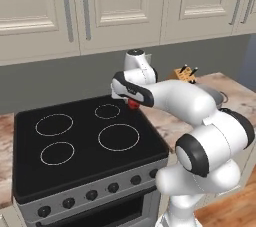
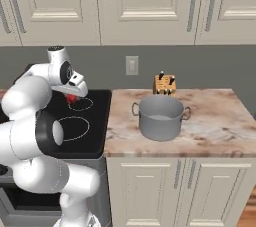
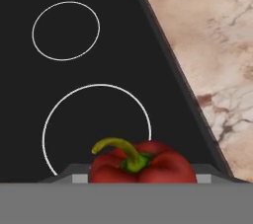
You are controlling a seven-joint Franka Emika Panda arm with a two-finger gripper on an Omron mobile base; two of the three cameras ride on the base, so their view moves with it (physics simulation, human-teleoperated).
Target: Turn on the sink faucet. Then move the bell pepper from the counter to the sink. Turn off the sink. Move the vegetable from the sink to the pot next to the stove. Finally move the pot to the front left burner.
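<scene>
nearest you, the bell pepper [image 3: 141, 165] sits clamped between your fingers [image 3: 143, 178], spread only to its width, stem up, carried above the stove [image 3: 89, 99]. i judge it's held high to reach the pot [image 2: 161, 117], off beyond the fingers on the counter [image 2: 220, 121].

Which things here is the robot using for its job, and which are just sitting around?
For the job:
- bell pepper, red, held up over the stove
- pot on the counter beside the stove
- gripper, its fingers around the pepper

Just sitting around:
- knife block behind the pot
- wall outlet
- upper cabinets
</scene>
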